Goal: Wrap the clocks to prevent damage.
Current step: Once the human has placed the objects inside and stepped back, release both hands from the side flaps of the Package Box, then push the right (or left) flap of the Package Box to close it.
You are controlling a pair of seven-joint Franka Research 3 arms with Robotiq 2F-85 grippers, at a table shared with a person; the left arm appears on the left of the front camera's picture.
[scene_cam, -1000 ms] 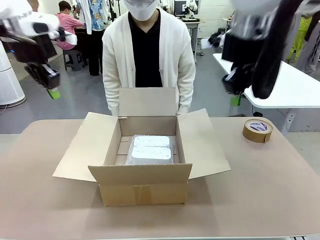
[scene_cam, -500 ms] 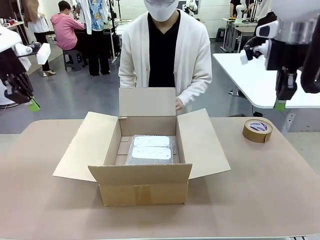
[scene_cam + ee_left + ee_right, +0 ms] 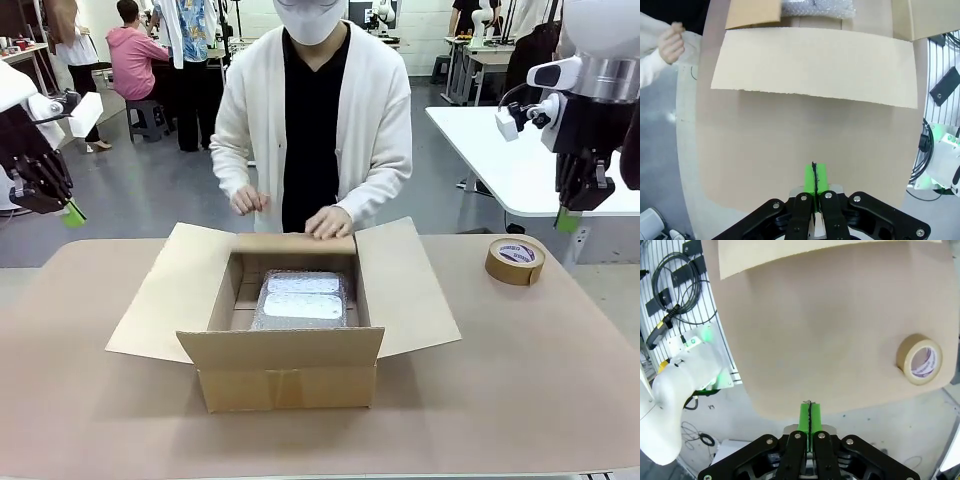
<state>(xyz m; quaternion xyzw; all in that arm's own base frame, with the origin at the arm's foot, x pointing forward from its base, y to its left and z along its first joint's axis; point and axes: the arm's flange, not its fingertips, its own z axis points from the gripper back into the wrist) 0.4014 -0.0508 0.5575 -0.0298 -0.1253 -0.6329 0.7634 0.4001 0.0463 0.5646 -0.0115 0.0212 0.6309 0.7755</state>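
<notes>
- The bubble-wrapped clocks lie inside the open cardboard box; the person's hand presses its rear flap down.
- The left gripper and right gripper hang pinched shut and empty, beyond the table's ends.
- An arm swinging in for a flap could strike that hand.

A brown tape roll sits on the table below the right gripper; a white table behind, seemingly black cables alongside.
</notes>
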